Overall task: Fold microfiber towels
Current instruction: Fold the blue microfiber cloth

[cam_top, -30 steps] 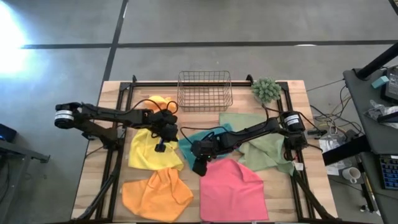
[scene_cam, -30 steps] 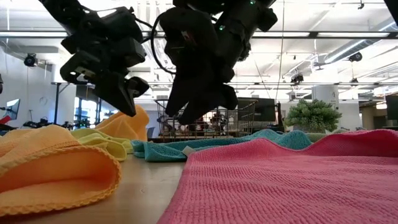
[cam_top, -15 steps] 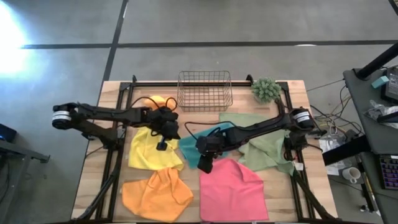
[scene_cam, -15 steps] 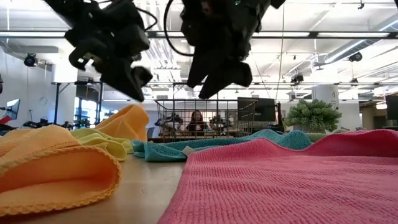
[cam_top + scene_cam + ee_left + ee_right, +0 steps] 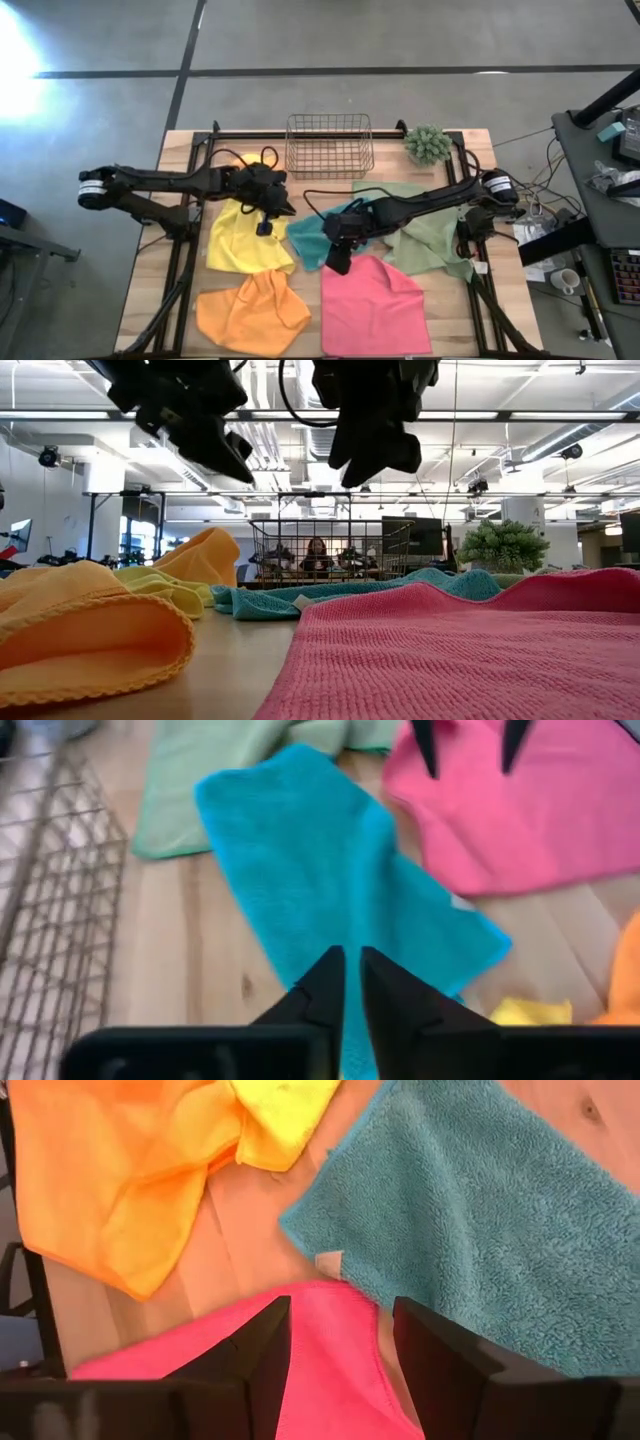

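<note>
Both arms hover above the unfolded microfiber towels (image 5: 360,310) strewn across the table (image 5: 140,300), the left gripper (image 5: 351,982) nearly closed and empty, the right gripper (image 5: 338,1335) partly open over the pink towel's (image 5: 320,1355) far edge, apparently lining up a pinch.

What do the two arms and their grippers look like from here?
Both arms are dark, slim and jointed, each with a pale silver-white ring at its base end and loose black cables looping near the wrist. The left gripper ends in two narrow black tapered fingers. The right gripper has two broader, blocky black fingers. No markings are legible on either.
</note>
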Robot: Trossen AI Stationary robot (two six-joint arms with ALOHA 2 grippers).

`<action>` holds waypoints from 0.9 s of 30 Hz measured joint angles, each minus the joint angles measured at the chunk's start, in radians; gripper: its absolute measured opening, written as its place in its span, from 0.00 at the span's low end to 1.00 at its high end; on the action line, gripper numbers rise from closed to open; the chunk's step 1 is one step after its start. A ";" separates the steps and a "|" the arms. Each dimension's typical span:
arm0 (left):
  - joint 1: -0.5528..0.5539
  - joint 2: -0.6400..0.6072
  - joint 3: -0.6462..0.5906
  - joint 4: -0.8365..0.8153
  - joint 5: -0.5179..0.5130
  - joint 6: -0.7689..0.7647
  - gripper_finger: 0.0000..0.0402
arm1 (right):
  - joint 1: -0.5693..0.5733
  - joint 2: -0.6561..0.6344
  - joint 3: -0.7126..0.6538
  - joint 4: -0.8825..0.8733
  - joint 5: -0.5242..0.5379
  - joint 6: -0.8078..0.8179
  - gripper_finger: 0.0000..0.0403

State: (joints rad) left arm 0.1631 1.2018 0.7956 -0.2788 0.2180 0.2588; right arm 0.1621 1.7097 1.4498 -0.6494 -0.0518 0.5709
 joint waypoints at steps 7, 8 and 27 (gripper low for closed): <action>-0.001 0.000 0.042 -0.001 -0.052 -0.069 0.28 | 0.011 -0.024 0.000 -0.047 0.003 -0.007 0.41; -0.001 0.000 0.042 0.000 -0.052 -0.069 0.31 | 0.011 -0.025 0.000 -0.048 0.009 -0.008 0.41; -0.083 0.134 0.003 -0.242 -0.052 0.401 0.34 | 0.125 0.105 0.000 0.211 0.236 0.085 0.39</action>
State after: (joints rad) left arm 0.0798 1.3361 0.7982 -0.5204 0.1658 0.6601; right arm 0.2875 1.8151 1.4493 -0.4386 0.1838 0.6556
